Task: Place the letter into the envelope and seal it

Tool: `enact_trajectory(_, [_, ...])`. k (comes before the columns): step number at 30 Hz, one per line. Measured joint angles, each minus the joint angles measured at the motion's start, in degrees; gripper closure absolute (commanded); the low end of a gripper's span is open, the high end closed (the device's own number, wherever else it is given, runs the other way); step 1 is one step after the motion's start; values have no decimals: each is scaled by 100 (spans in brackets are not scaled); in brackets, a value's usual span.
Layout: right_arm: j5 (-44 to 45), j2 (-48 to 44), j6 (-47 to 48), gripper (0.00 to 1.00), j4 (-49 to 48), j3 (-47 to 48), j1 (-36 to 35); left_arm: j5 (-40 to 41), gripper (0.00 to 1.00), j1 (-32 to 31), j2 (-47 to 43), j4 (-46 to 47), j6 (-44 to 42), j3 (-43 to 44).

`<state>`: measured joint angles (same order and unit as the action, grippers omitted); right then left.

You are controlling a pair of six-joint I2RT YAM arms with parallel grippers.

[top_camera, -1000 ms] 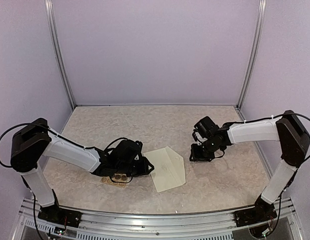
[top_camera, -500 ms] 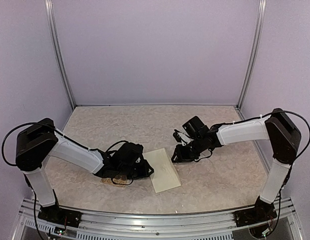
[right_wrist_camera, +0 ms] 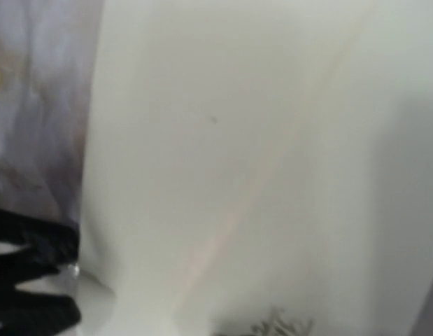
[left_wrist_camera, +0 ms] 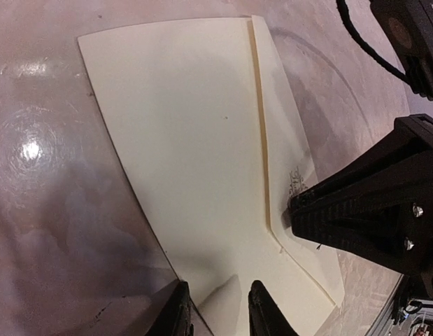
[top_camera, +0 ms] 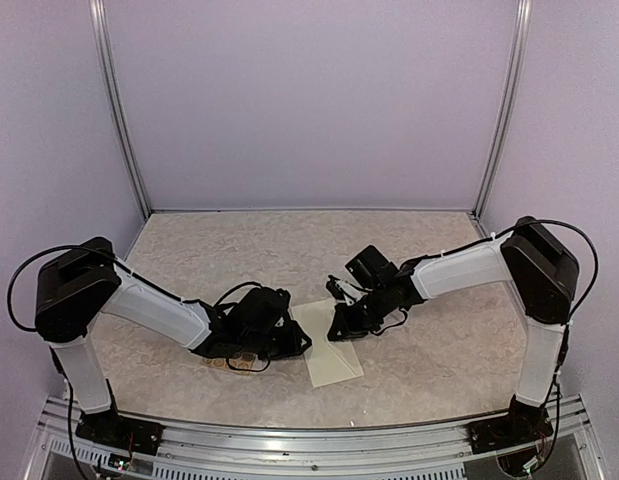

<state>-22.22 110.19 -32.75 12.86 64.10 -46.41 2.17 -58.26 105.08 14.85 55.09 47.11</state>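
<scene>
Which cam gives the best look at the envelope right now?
Left wrist: the envelope fills the frame, its crease sharp. Top external shows it small, partly under the right gripper. Right wrist is only a blurred cream close-up.

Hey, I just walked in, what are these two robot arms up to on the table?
They are working on a cream envelope lying flat on the table. The left end effector rests at its left edge, fingers slightly apart, apparently steadying it. The right end effector is down on the flap side, seemingly pressing the flap over. A card of round stickers lies under the left arm, so sealing looks unfinished.
</scene>
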Motion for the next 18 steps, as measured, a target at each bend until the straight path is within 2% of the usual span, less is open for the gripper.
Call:
enact_trajectory(10, [256,39,-197,92,20,48,-31,7,74,-98,208,33,15,247])
enact_trajectory(15, [380,-111,-297,89,-2,-116,-31,109,67,-129,173,-177,-42,398])
enact_trajectory(18, [457,-260,-280,83,151,-173,-31,308,60,-136,-184,-479,-129,389])
